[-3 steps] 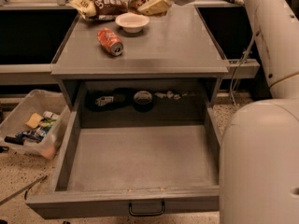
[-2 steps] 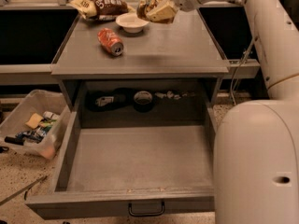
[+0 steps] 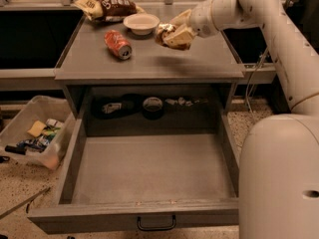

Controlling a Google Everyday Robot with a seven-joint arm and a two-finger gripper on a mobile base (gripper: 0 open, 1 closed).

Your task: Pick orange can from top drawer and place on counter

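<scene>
My gripper [image 3: 175, 34] hangs over the right middle of the counter [image 3: 204, 61], at the end of the white arm that comes in from the upper right. It is shut on the orange can [image 3: 166, 33], a small shiny golden can with wrinkly skin, held a little above the countertop just right of the bowl. The top drawer [image 3: 149, 171] is pulled fully open below the counter. Its flat grey floor is bare, and its dark wire handle [image 3: 156, 226] shows at the front edge.
On the counter lie a smooth red-orange can [image 3: 118, 44] on its side, a white bowl [image 3: 141, 23] and a snack bag [image 3: 107, 5]. Dark items [image 3: 149, 106] sit in the cabinet behind the drawer. A plastic bin [image 3: 35, 133] stands on the floor at left. My white body [image 3: 279, 178] fills the right.
My gripper has moved with the orange can from the back edge of the counter toward the front and lower, now right of the bowl.
</scene>
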